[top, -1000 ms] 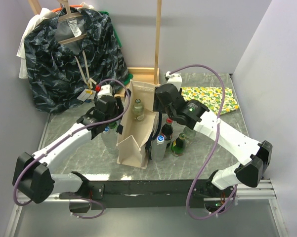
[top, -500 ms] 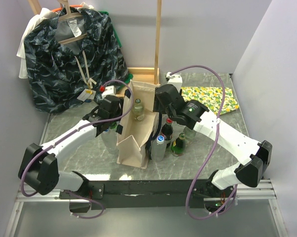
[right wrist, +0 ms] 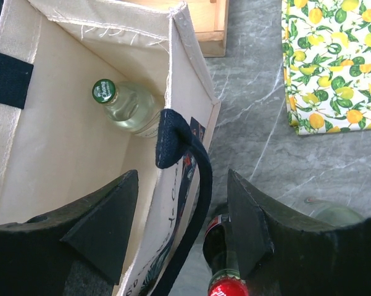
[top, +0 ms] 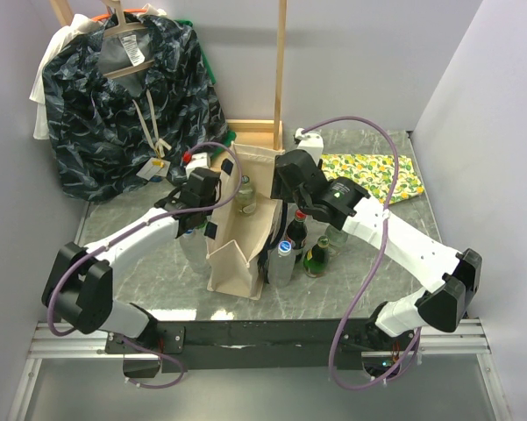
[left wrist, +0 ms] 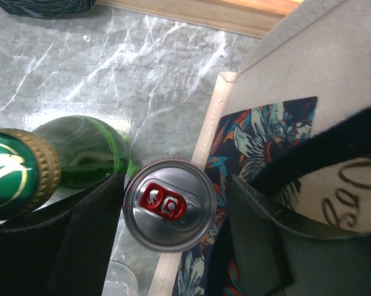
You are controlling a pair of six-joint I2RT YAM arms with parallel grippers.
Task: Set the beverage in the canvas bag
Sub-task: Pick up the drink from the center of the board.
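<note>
Grey marble desk (top: pixel 149 263) carries everything. At nine o'clock of the canvas bag (top: pixel 237 241), the left claw (left wrist: pixel 173 246) stands spread around a silver can (left wrist: pixel 170 205), not pinching it, with a green bottle (left wrist: pixel 25 172) just beside. Inside the bag stands a clear bottle (right wrist: pixel 126 106). The right claw (right wrist: pixel 182 231) is spread astride the bag's three o'clock wall and black strap (right wrist: pixel 188 160).

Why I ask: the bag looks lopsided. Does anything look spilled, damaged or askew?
No spill or damage shows. The canvas bag gapes, its near corner creased inward; one clear bottle stands upright inside.
</note>
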